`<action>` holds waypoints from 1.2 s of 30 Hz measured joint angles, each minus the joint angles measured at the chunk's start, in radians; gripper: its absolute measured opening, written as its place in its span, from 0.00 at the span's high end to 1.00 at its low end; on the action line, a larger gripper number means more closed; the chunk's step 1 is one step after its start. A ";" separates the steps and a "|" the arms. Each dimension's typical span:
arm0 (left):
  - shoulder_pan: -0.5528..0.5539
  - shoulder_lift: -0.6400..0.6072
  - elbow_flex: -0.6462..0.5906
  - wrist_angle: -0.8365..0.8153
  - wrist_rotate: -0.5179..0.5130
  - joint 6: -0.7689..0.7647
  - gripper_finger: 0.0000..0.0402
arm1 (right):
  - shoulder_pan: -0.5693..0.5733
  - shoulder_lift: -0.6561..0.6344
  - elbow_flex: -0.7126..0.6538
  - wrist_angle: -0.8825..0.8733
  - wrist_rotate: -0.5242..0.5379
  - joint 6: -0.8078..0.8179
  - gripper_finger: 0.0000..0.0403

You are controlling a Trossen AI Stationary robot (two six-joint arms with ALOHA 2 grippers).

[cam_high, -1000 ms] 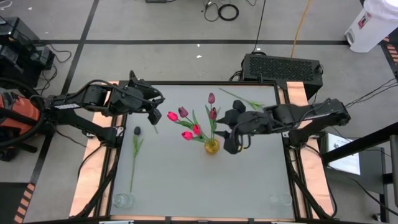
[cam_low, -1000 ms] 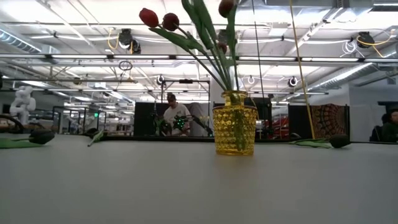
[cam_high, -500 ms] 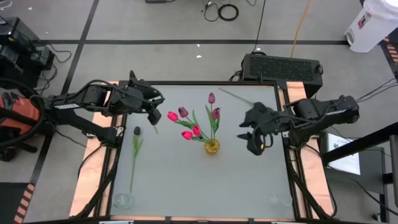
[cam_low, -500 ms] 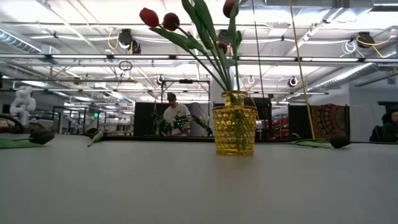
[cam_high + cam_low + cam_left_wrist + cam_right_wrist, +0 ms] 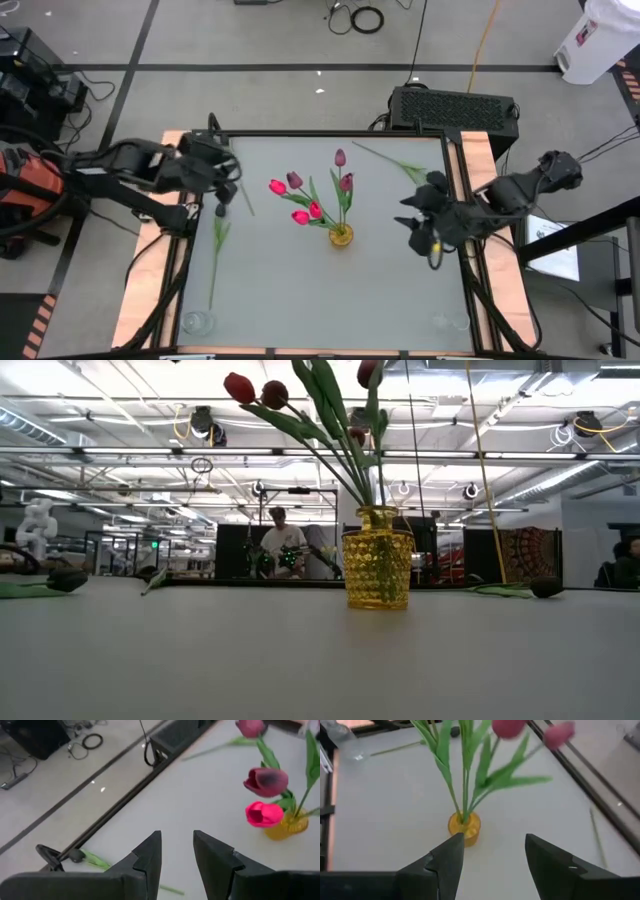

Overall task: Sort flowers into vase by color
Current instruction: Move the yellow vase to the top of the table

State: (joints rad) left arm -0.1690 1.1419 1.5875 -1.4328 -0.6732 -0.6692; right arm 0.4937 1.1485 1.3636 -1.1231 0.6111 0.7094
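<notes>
A yellow glass vase (image 5: 341,236) stands mid-table and holds several tulips with pink, red and maroon heads (image 5: 294,181). A dark-headed tulip (image 5: 220,211) lies flat near the left edge, its stem running toward the near edge. Another tulip (image 5: 395,162) lies at the far right. My left gripper (image 5: 226,192) is open and empty above the table's far left, close to the dark head; its wrist view (image 5: 177,851) shows the gap. My right gripper (image 5: 428,228) is open and empty, right of the vase (image 5: 464,827), as its wrist view (image 5: 494,851) shows.
Another dark-headed tulip lies partly hidden under my left gripper. Small clear glass vessels stand at the near left corner (image 5: 197,322) and near right corner (image 5: 450,320). In the low view a person (image 5: 276,545) stands in the room behind the table.
My right gripper has drawn back from beside the vase toward the table's right edge. My left gripper has gone a little toward the table's left edge. The flowers in the vase and on the table stay where they were.
</notes>
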 joint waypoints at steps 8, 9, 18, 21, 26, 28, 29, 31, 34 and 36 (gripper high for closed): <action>-0.125 -0.137 -0.108 -0.020 -0.114 -0.188 0.70 | 0.106 -0.284 -0.200 0.045 0.104 0.189 0.50; -0.135 -0.146 -0.130 -0.020 -0.123 -0.205 0.70 | 0.111 -0.317 -0.218 0.051 0.123 0.194 0.50; -0.206 -0.186 -0.441 -0.004 -0.157 -0.480 0.70 | 0.123 -0.519 -0.427 0.080 0.151 0.258 0.50; -0.249 -0.189 -0.545 0.071 -0.150 -0.577 0.70 | 0.123 -0.533 -0.520 0.173 0.149 0.265 0.50; -0.326 -0.187 -0.690 0.302 -0.146 -0.632 0.70 | 0.123 -0.503 -0.671 0.447 0.148 0.196 0.50; -0.353 -0.186 -0.735 0.409 -0.144 -0.627 0.70 | 0.123 -0.479 -0.718 0.537 0.146 0.175 0.50; -0.365 -0.183 -0.755 0.457 -0.143 -0.625 0.70 | 0.123 -0.465 -0.738 0.576 0.146 0.165 0.50; -0.388 -0.174 -0.789 0.549 -0.129 -0.604 0.70 | 0.123 -0.436 -0.773 0.658 0.143 0.147 0.50; -0.417 -0.147 -0.816 0.616 -0.091 -0.605 0.70 | 0.123 -0.384 -0.814 0.747 0.123 0.098 0.50; -0.437 -0.117 -0.824 0.648 -0.076 -0.608 0.70 | 0.123 -0.348 -0.826 0.787 0.115 0.085 0.50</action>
State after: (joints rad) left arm -0.6065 1.0251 0.7639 -0.7850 -0.7493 -1.2774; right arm 0.6170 0.8000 0.5373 -0.3364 0.7265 0.7945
